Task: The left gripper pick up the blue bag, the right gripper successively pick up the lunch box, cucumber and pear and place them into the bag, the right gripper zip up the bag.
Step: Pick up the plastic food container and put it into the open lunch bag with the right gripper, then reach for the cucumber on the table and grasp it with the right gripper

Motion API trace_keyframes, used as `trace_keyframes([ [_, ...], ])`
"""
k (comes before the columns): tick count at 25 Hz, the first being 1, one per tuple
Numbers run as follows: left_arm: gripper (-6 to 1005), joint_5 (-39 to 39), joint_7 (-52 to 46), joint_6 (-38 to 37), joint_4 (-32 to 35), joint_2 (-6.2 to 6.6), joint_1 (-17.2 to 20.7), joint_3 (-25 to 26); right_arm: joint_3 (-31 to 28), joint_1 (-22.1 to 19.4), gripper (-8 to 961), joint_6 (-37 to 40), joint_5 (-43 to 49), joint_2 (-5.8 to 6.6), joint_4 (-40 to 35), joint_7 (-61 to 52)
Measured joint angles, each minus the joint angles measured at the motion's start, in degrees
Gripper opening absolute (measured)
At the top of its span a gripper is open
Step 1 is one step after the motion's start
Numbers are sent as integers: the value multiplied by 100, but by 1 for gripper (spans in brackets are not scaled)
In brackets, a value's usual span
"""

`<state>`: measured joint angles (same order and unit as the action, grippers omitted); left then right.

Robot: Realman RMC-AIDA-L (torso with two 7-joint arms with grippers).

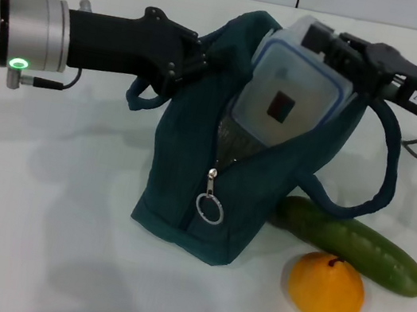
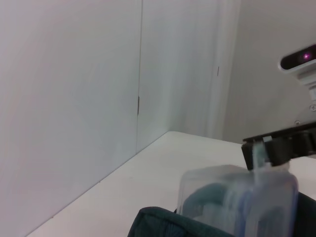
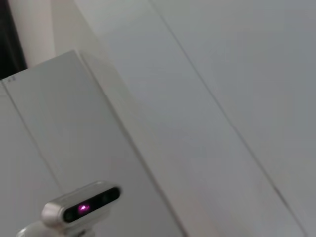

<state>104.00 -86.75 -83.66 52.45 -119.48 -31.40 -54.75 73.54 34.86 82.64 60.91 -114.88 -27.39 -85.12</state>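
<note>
The blue bag [image 1: 189, 177] stands on the white table, its mouth open at the top. My left gripper [image 1: 183, 59] is shut on the bag's upper left edge and holds it up. My right gripper [image 1: 332, 49] is shut on the lunch box [image 1: 289, 89], which stands tilted and partly inside the bag's mouth. The left wrist view shows the lunch box [image 2: 232, 202] over the bag's rim [image 2: 163, 224], with the right gripper's fingers [image 2: 279, 145] on it. The cucumber [image 1: 354, 246] lies on the table right of the bag. The pear [image 1: 325, 290] sits just in front of the cucumber.
The bag's right loop handle [image 1: 379, 174] hangs out below the right arm, over the cucumber. The zipper's silver ring pull [image 1: 209, 207] hangs on the bag's front. Bare white table [image 1: 32, 238] spreads to the left and front. The right wrist view shows only wall and a camera [image 3: 81, 207].
</note>
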Motion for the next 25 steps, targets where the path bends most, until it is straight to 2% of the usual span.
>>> trace_keyframes([
  [4, 41, -1, 0, -1, -14, -2, 4, 0, -6, -39, 190, 62, 211, 10, -301, -179],
  [7, 41, -2, 0, 0, -22, -4, 25, -1, -34, -288, 194, 75, 244, 39, -745, -237],
  [10, 41, -4, 4, -1, -90, -5, 15, 0, -61, -659, 198, -17, 340, 141, -1369, -505],
  [13, 42, -5, 7, -1, -146, -2, -2, -1, -248, -1077, 426, 1, 710, 254, -2250, -921],
  [15, 42, -5, 9, -1, -150, 0, 29, 3, -513, -1345, 508, 89, 1319, 277, -3006, -1268],
  [18, 42, 9, 14, 0, -150, 1, 69, 22, -1023, -1689, 630, 366, 2667, 223, -4121, -1983],
  [20, 42, 42, 17, 37, -150, 2, 73, 22, -1359, -1795, 632, 560, 3338, 151, -4495, -2293],
  [22, 42, 45, 18, 98, -154, 0, 51, 6, -1720, -1827, 633, 687, 3936, 87, -4612, -2540],
  [25, 42, 47, 22, 147, -194, -4, 17, -1, -1902, -1783, 635, 782, 4568, 90, -4620, -2877],
])
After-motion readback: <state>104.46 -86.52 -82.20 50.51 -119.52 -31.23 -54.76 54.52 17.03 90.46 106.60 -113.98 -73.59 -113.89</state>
